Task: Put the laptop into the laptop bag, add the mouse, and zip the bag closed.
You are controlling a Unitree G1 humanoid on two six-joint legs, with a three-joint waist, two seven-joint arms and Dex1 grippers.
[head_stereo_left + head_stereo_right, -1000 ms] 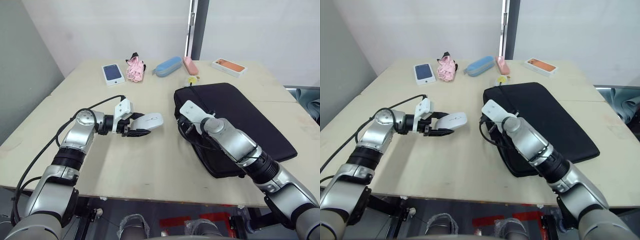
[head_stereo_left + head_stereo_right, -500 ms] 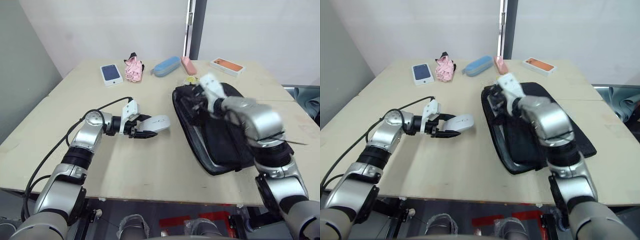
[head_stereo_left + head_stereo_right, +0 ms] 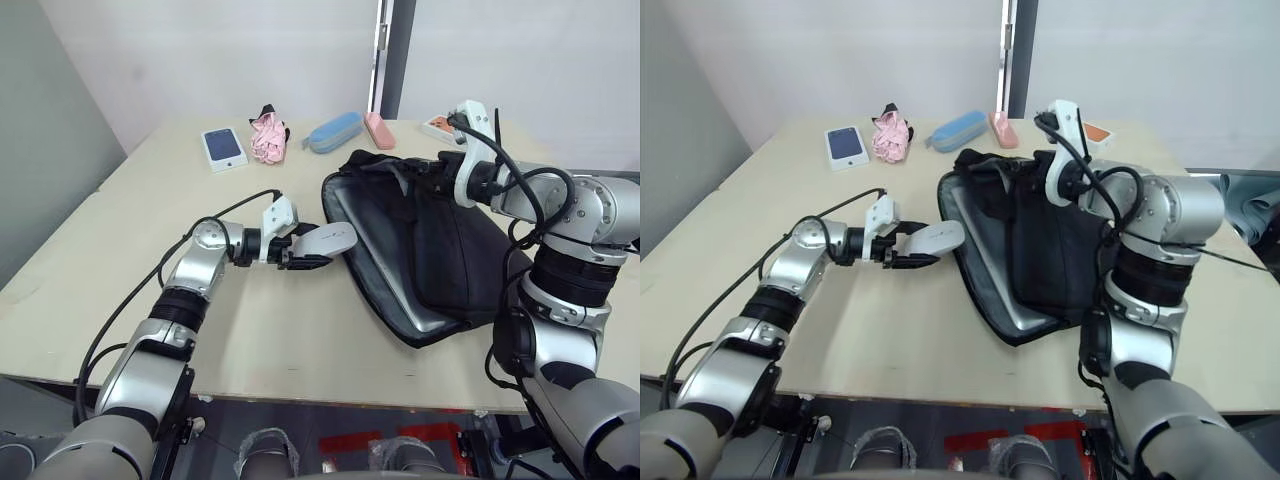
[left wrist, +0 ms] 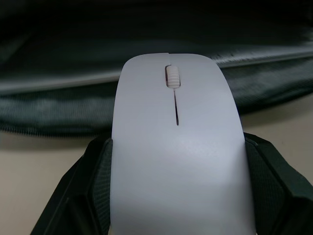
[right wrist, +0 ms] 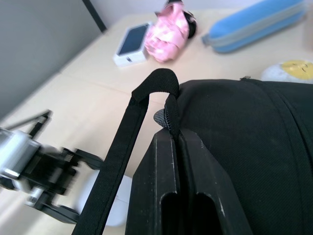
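Observation:
The black laptop bag (image 3: pixel 470 260) lies on the right of the table with its upper side lifted. My right gripper (image 5: pixel 177 139) is shut on the bag's top edge beside a strap handle (image 5: pixel 139 110) and holds it up. The bag's mouth gapes toward the left. Inside it lies the silver-grey laptop (image 3: pixel 388 282), with one long edge showing. My left gripper (image 3: pixel 312 250) is shut on the white mouse (image 3: pixel 328 238), level, just outside the opening. In the left wrist view the mouse (image 4: pixel 176 161) points at the bag (image 4: pixel 146 44).
Along the far edge of the table (image 3: pixel 260 330) lie a white phone box (image 3: pixel 225 148), a pink cloth (image 3: pixel 268 135), a blue pencil case (image 3: pixel 335 132), a pink case (image 3: pixel 380 130) and an orange phone box (image 3: pixel 437 125). A yellow item (image 5: pixel 296 68) sits behind the bag.
My right gripper has pulled the bag's top side up and back, opening its mouth and baring the laptop. My left gripper has carried the mouse rightward to the opening.

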